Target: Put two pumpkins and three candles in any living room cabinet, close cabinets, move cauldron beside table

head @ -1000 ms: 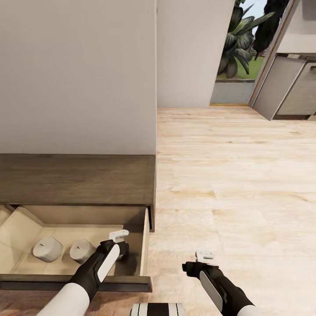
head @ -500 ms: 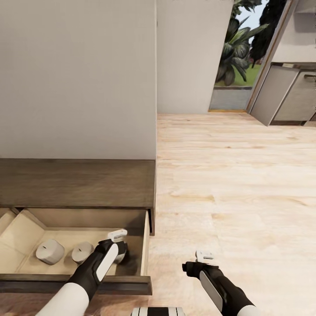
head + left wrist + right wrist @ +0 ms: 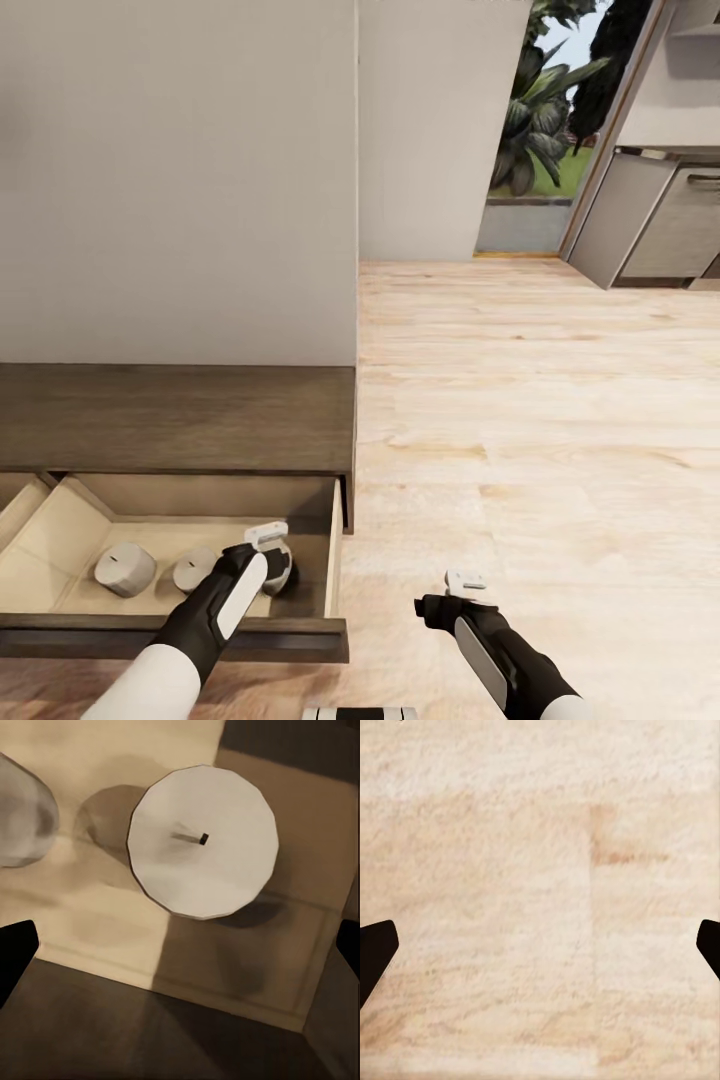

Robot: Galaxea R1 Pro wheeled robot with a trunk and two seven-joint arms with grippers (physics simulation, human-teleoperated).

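Your left gripper (image 3: 268,548) hangs over the cabinet (image 3: 180,415)'s open drawer (image 3: 60,520), fingers spread wide, empty. Below it stands 1 candle (image 3: 202,840) upright, axis vertical, flat pale top and dark wick facing you. 2 more candles (image 3: 126,569) stand beside it, probably upright. Your right gripper (image 3: 466,583) hovers over the wooden floor (image 3: 540,900), fingers apart.

The cabinet (image 3: 180,415) stands against the wall (image 3: 180,180) at the left, its drawer (image 3: 330,570) pulled out toward the robot. Three candles lie in the drawer in a row: one (image 3: 125,569) at the left, one (image 3: 193,570) in the middle, one (image 3: 277,567) at the right, under the left gripper (image 3: 266,535). The right gripper (image 3: 466,581) hangs over the floor (image 3: 540,420), right of the drawer.
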